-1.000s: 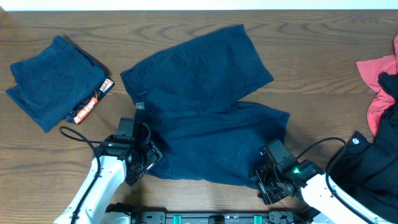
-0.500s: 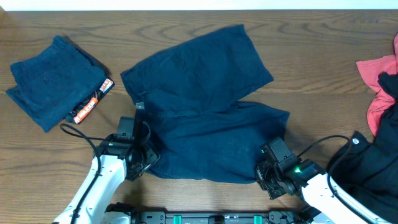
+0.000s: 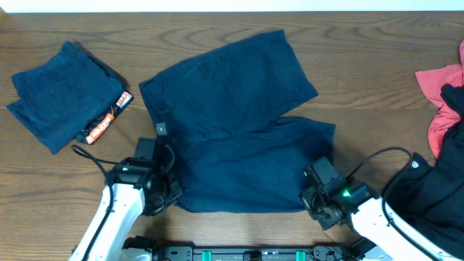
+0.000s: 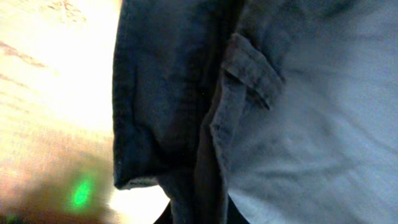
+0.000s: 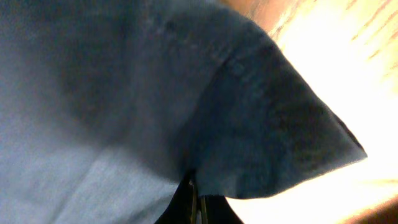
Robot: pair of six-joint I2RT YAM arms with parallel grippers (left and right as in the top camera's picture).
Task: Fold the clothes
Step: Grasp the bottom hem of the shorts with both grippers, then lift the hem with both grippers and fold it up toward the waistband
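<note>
A pair of navy blue shorts (image 3: 239,138) from the clothes lies spread flat in the middle of the table. My left gripper (image 3: 170,194) is shut on its near left corner, and the dark cloth (image 4: 186,124) bunches into the jaws of the left gripper (image 4: 200,211). My right gripper (image 3: 315,200) is shut on the near right corner. There the hem (image 5: 280,130) folds down into the closed jaws of the right gripper (image 5: 195,205). The fingertips of both are mostly hidden from above by the grippers themselves.
Another pair of navy shorts (image 3: 61,94) lies folded at the far left, with an orange-and-black tag (image 3: 107,119) beside it. A coral-red piece (image 3: 441,109) and black fabric (image 3: 438,188) are heaped at the right edge. Bare wooden table (image 3: 377,123) shows between them.
Both grippers have closed on the near corners of the shorts. The near hem has drawn in slightly toward the jaws.
</note>
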